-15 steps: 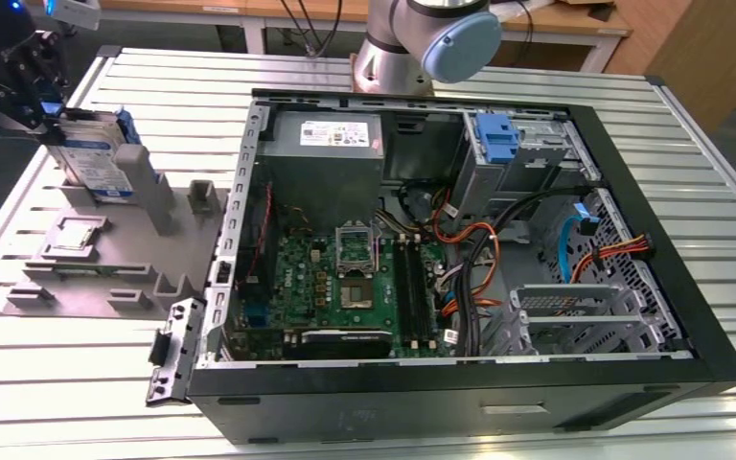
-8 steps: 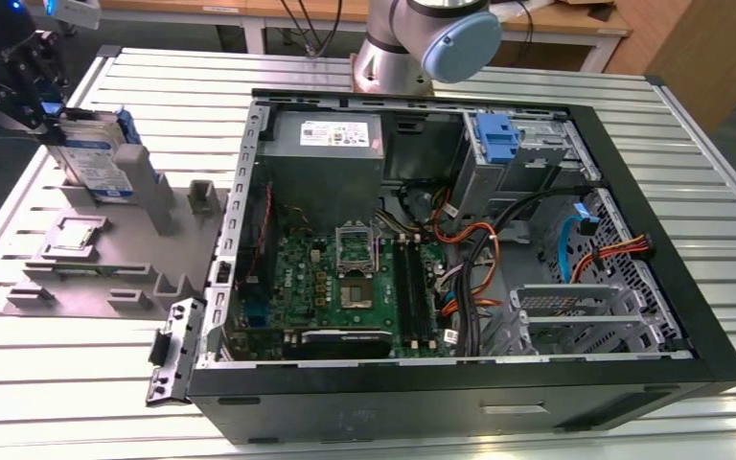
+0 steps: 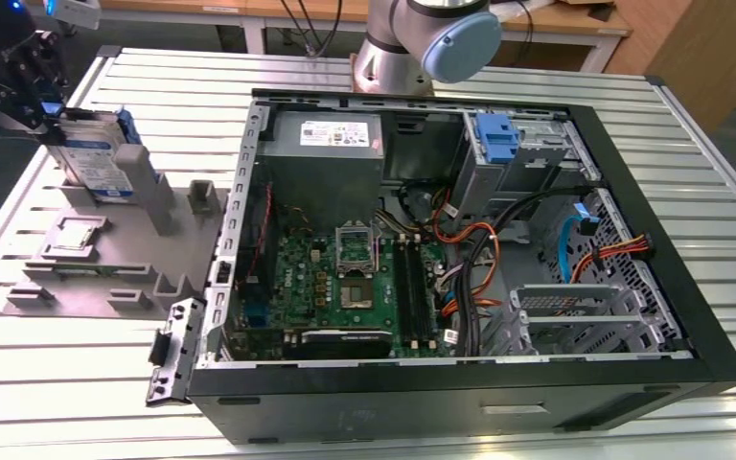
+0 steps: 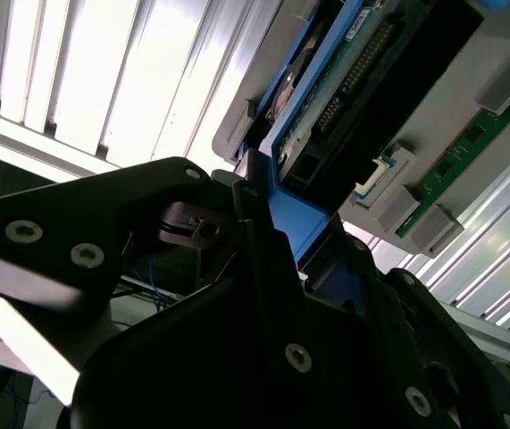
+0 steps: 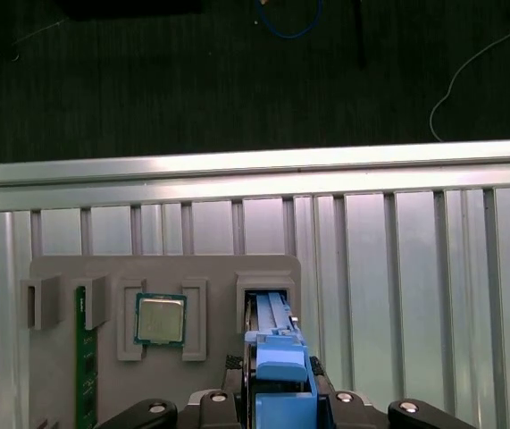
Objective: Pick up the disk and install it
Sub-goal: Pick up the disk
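The disk (image 3: 93,158), a silver drive with a blue-and-white label and a blue frame, stands on edge in the slot of the grey holder (image 3: 100,254) at the exterior view's left. My gripper (image 3: 43,107) sits on its upper end, shut on the blue frame. In the second wrist view the black fingers (image 4: 263,268) clamp the blue frame (image 4: 286,219), and the disk's circuit-board side (image 4: 344,85) runs away from them. In the first wrist view the blue frame (image 5: 281,366) reaches from the gripper (image 5: 281,398) into the holder's slot (image 5: 268,290).
The open computer case (image 3: 675,287) lies to the exterior view's right of the holder, with a metal drive cage (image 3: 579,316), a blue latch (image 3: 497,139) and a grey power supply (image 3: 330,134). On the holder sit a processor chip (image 5: 161,319) and a green memory stick (image 5: 80,357).
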Motion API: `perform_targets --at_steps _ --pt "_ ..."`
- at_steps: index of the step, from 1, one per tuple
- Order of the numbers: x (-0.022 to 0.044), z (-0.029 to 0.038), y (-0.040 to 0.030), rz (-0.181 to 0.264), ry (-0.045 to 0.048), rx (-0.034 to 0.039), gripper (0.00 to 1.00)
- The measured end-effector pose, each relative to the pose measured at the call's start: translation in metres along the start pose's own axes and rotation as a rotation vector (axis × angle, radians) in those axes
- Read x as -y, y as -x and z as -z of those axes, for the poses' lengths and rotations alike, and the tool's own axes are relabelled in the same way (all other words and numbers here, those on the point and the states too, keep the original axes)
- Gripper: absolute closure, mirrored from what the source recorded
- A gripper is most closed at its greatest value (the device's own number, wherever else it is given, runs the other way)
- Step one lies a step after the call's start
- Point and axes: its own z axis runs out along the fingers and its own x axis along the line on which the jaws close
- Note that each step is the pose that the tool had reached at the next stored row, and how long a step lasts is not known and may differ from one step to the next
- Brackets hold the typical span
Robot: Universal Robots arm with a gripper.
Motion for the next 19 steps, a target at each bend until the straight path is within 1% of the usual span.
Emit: perform_targets --at_steps 6,7,11,13,14,19 --pt "0.0000 0.0000 0.0000 0.000 0.0000 0.0001 0.62" --pt "0.0000 -0.0001 0.0000 0.000 -0.0001 0.0000 0.56" --pt "0.0000 0.0000 0.0000 0.001 0.0000 0.0000 0.56" --pt "0.0000 0.0000 0.0000 0.001 0.0001 -0.0001 0.57" --pt "0.0000 0.0000 0.0000 0.001 0.0001 -0.0001 0.64" --pt "0.0000 0.0000 0.0000 0.001 0.0001 -0.0001 0.64"
